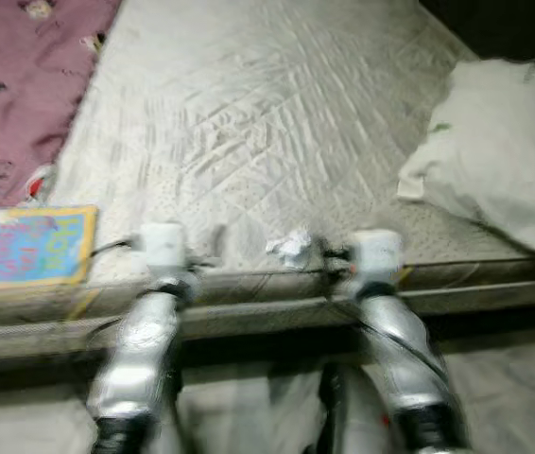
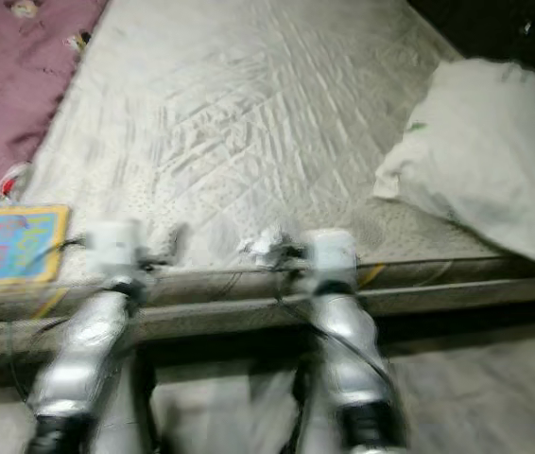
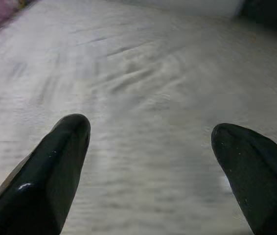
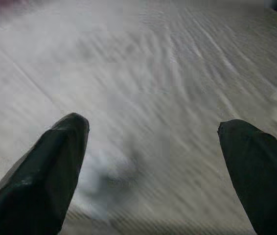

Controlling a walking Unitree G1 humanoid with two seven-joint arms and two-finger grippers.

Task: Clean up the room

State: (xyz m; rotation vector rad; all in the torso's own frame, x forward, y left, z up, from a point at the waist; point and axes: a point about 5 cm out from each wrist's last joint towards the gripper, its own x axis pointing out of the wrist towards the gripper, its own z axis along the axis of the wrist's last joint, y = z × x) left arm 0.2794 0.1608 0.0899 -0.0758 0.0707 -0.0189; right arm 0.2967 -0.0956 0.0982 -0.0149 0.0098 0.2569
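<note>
I'm at the foot edge of the bed [image 1: 277, 113], both arms raised over the mattress rim; the head views are blurred.

Left hand [image 3: 148, 147]: fingers spread wide, nothing between them, only bare quilted cover ahead. Right hand [image 4: 153, 147]: also spread wide and empty, with a pale smeared blob low between the fingers. I judge this to be the crumpled paper wad [image 1: 292, 248], which sits on the mattress just inside the near edge, between my two wrists and closer to the right one.

Still lying out: a colourful picture book [image 1: 31, 246] at the near left corner of the bed, partly on the pink blanket [image 1: 12, 104] that covers the left side. A white pillow [image 1: 504, 151] lies askew at the right edge.

Progress, as I read it: early. Nothing is in either hand and I see no bin or shelf. The wad looks like the nearest pickup, for the right hand. Book, blanket and pillow remain.
</note>
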